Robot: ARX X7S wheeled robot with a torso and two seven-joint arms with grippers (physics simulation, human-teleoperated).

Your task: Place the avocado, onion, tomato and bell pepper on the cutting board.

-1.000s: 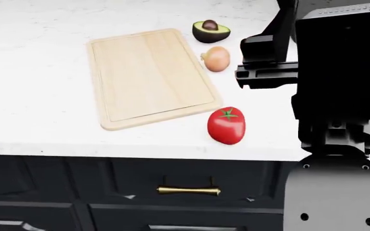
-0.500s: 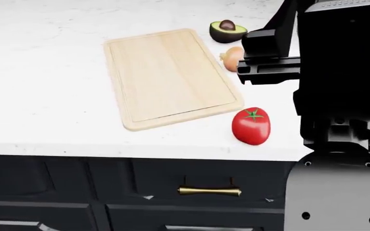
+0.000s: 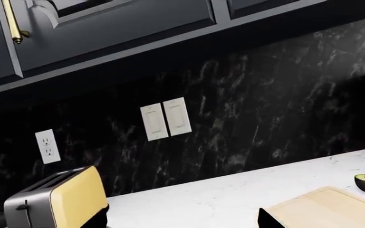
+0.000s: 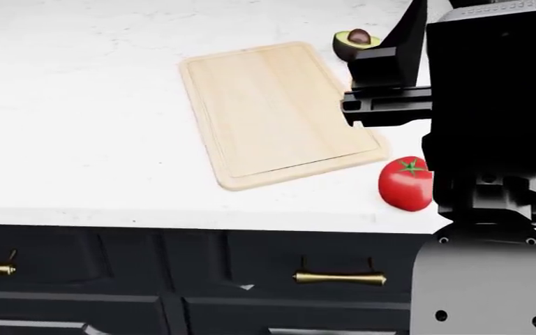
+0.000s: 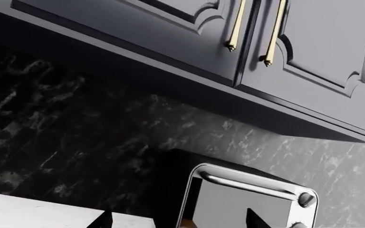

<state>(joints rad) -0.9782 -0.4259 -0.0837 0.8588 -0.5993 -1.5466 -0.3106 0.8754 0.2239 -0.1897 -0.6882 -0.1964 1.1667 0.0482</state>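
- White marble counter (image 4: 82, 105) slid right in head view over the last second; base or head panning, no item moved.
- Pale wooden cutting board (image 4: 278, 112) bare, just left of right claw (image 4: 380, 105); jaw state unreadable.
- Halved green avocado (image 4: 354, 42) beyond claw, glossy red tomato (image 4: 406, 183) nearer than it; onion now hidden, pepper unseen.
- Left claw out of view.

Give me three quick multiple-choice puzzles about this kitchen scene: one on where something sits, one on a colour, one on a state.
1. Where is the tomato?
A. on the cutting board
B. on the counter beside the cutting board
C. in a drawer

2. What colour is the toaster's side?
A. yellow
B. blue
C. red

3. What lies on the board?
A. two vegetables
B. a knife
C. nothing

Answers: 1 B, it rests off the board's near corner. 2 A, the left wrist view shows a yellow panel. 3 C, its surface is bare.
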